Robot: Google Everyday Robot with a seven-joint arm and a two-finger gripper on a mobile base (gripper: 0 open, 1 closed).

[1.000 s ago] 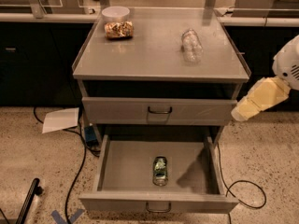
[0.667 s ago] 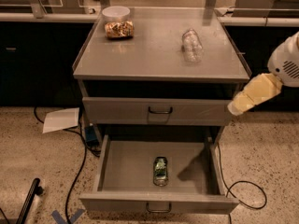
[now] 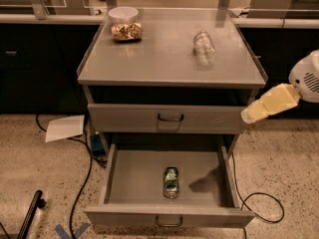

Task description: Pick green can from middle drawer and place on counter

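The green can (image 3: 171,182) lies on its side in the middle of the open middle drawer (image 3: 124,183), which is pulled out at the cabinet's bottom. The counter (image 3: 164,59) is the grey metal top above. My gripper (image 3: 259,109), a cream-coloured piece on a white arm, hangs at the cabinet's right side, level with the upper drawer front. It is above and to the right of the can and well apart from it, and holds nothing that I can see.
On the counter lie a clear crinkled plastic bottle (image 3: 204,48) at the right, a gold-brown snack packet (image 3: 126,31) and a white bowl (image 3: 123,14) at the back left. The upper drawer (image 3: 170,117) is closed. Cables (image 3: 82,183) and a sheet of paper (image 3: 65,128) lie on the floor at the left.
My gripper has shifted a little down and to the left beside the cabinet. The can and the drawer have not moved.
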